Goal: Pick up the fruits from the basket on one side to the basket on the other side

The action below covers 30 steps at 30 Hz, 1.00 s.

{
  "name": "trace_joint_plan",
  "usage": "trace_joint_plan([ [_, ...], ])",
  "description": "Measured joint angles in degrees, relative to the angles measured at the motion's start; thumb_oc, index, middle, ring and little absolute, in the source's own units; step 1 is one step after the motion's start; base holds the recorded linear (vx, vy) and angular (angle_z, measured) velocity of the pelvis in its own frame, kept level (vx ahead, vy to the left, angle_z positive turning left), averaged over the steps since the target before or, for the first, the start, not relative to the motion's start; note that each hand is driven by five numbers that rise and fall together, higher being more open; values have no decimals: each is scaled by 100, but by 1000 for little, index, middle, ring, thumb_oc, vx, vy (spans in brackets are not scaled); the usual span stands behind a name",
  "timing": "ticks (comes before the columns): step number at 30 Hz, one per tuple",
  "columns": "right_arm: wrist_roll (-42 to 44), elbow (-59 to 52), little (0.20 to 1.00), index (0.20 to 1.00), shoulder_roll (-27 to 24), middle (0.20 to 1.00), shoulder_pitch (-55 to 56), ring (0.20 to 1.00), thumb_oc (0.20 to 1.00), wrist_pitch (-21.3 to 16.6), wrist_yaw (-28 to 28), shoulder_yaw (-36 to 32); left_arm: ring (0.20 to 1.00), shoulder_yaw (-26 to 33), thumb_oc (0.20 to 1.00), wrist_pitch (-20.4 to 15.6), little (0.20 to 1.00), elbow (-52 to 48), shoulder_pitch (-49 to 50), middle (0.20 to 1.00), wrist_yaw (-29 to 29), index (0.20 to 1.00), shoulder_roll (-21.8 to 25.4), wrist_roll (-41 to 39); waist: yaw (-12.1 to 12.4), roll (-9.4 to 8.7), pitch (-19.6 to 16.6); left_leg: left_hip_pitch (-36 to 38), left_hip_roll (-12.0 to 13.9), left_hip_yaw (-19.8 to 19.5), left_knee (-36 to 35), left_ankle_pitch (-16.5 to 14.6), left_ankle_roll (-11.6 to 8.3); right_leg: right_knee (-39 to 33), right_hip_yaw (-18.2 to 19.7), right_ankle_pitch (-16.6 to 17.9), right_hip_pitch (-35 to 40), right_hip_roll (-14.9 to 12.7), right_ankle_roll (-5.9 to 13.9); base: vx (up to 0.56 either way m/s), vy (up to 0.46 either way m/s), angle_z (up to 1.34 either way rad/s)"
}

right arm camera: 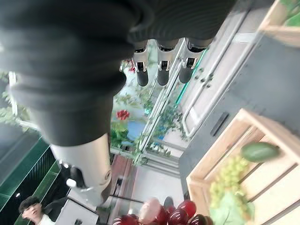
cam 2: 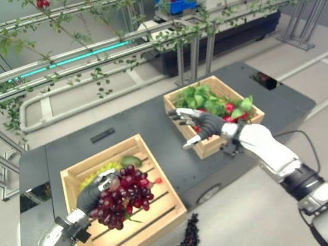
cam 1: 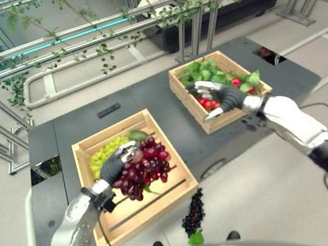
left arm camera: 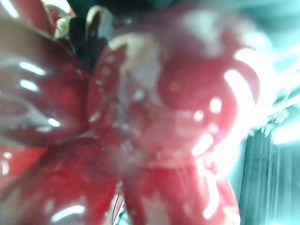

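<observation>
Two hands at work. Left hand (cam 2: 92,195) curled round red grapes (cam 2: 124,202), bunch lifted just above left crate (cam 2: 169,203). Green grapes (cam 1: 103,154) and green fruit (cam 1: 137,135) lie in that crate. Right hand (cam 1: 222,97) spread, fingers relaxed, holding nothing, over near edge of right crate (cam 1: 234,115) with leaves (cam 1: 207,71) and red fruits (cam 1: 209,104). Both crates on dark table (cam 1: 148,100). Dark grape bunch (cam 1: 193,213) on floor below table.

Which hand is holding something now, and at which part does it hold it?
The left hand holds the bunch of dark red grapes by its top, over the wooden crate. The right hand holds nothing.
</observation>
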Motion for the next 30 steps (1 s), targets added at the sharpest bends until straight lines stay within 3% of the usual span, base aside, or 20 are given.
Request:
trace_joint_plan([
  [7, -14, 126, 1000, 1000, 315, 1000, -88, 1000, 1000, 103, 241, 633, 200, -144, 200, 44, 200, -33, -286, 200, 0, 200, 54, 1, -11, 26, -21, -1, 3, -1, 8, 0, 0, 5, 0, 0, 1, -2, -1, 0, 0, 0],
  [14, 288, 154, 1000, 1000, 577, 1000, -100, 1000, 1000, 504, 703, 1100, 200, -413, 200, 60, 200, -110, -778, 200, -9, 200, 118, 1, -9, 46, -46, -1, 2, -9, 15, 1, 0, 12, -3, 0, 7, -5, -2, 0, 0, 0],
  [18, 632, 149, 1000, 1000, 603, 1000, -100, 1000, 1000, 583, 769, 1099, 200, -450, 200, 60, 200, -206, -857, 200, -9, 200, 216, 2, -29, 59, -56, 1, 2, -9, 17, 1, 0, 12, -3, 0, 10, -4, -2, 0, 0, 0],
  [30, 628, 132, 1000, 1000, 643, 1000, -110, 1000, 1000, 682, 885, 1253, 200, -518, 200, 61, 200, -235, -1262, 200, -39, 200, 232, 108, -32, 92, -78, 5, -8, -10, 18, 2, 0, 12, -3, 0, 13, -5, -2, 0, 0, 0],
])
